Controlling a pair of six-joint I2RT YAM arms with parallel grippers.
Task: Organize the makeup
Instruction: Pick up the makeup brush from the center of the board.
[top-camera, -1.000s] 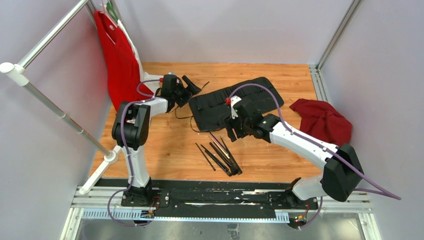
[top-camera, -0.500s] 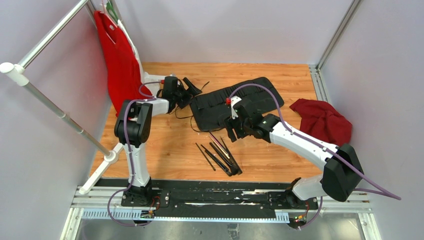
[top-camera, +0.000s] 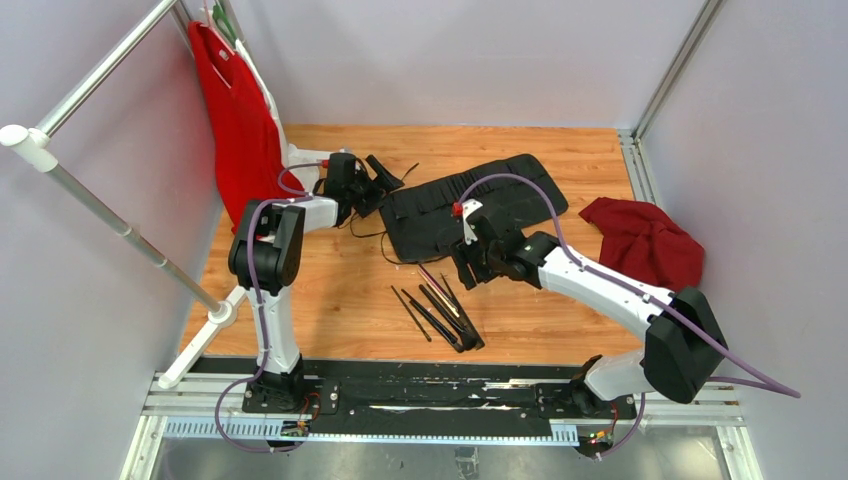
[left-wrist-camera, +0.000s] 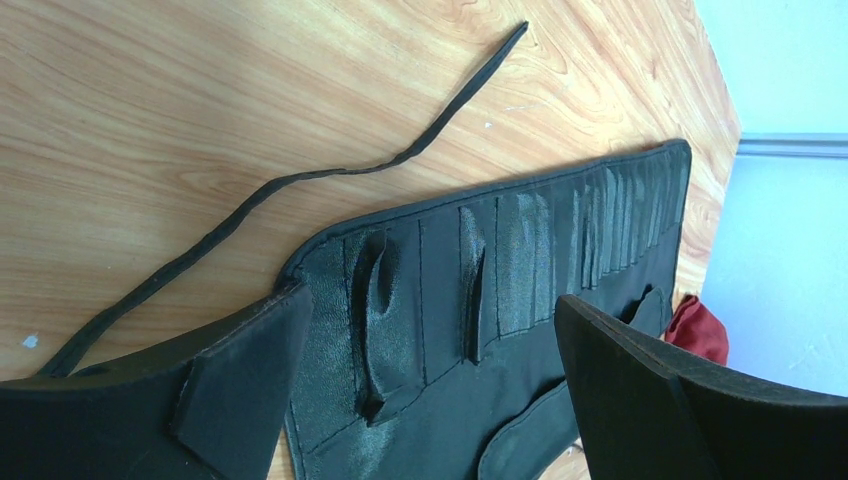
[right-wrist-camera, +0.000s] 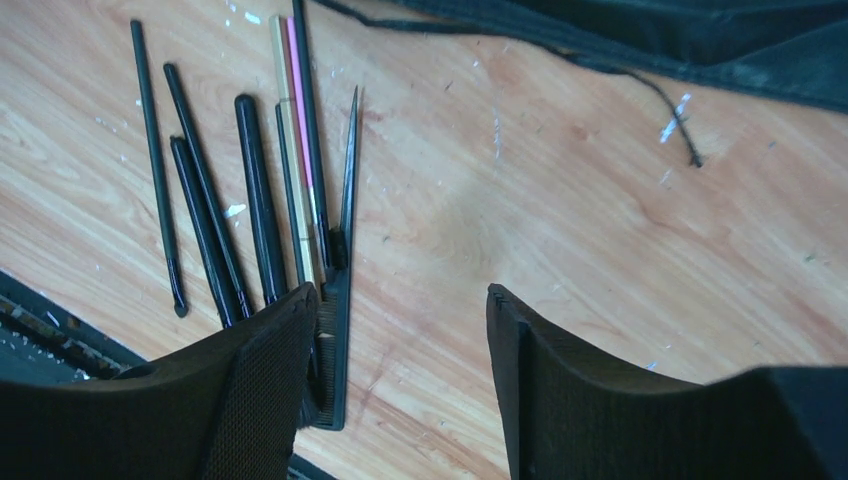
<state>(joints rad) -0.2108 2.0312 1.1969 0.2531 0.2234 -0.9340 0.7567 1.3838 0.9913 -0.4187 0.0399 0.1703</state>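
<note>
Lying on the table outside the slotted roll are the brushes; left tool and right tool stand apart.

brushes partly behind fingers, roll cropped

No text, label, brand or number is readable on the makeup brushes or fabric roll.

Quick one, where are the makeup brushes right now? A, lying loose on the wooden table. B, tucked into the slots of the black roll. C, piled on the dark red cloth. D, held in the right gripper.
A: the makeup brushes lie side by side on the bare wooden table, on the near side of the black roll.
</note>
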